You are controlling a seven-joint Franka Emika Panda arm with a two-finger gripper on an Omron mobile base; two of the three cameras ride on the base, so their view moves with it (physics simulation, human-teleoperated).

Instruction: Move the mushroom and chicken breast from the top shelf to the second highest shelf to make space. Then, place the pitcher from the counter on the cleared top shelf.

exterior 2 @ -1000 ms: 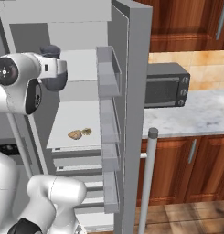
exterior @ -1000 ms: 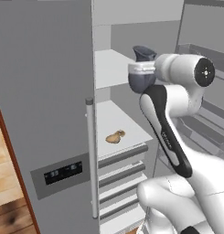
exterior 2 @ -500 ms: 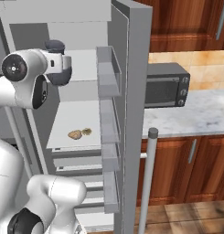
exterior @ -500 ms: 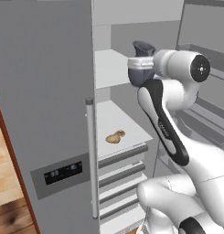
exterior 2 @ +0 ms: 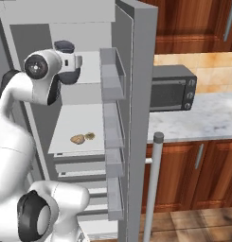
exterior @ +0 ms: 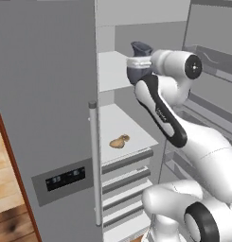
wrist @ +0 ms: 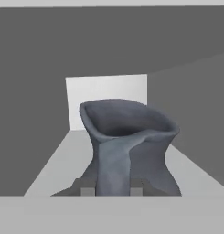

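Note:
My gripper [exterior: 138,62] is shut on the handle of the dark grey-blue pitcher [exterior: 135,75], holding it upright over the front edge of the small white top shelf [exterior: 109,71] inside the open fridge. From the right, the pitcher [exterior 2: 71,75] hangs beside the white hand, level with the top shelf [exterior 2: 91,66]. Along the hand, the pitcher [wrist: 131,137] stands close between the fingertips [wrist: 88,190], with bare shelf behind it. Below, the tan chicken breast [exterior: 116,142] and the tiny mushroom [exterior: 125,138] lie together on the second highest shelf [exterior: 131,125].
The fridge's open right door with its bins [exterior 2: 112,94] stands close to the arm. The closed grey left door has a long handle [exterior: 93,160]. Drawers [exterior: 127,175] sit under the shelves. A black microwave [exterior 2: 172,87] rests on the marble counter [exterior 2: 202,118].
The arm has carried the pitcher up and further into the fridge, toward the top shelf. The chicken breast and mushroom have not moved.

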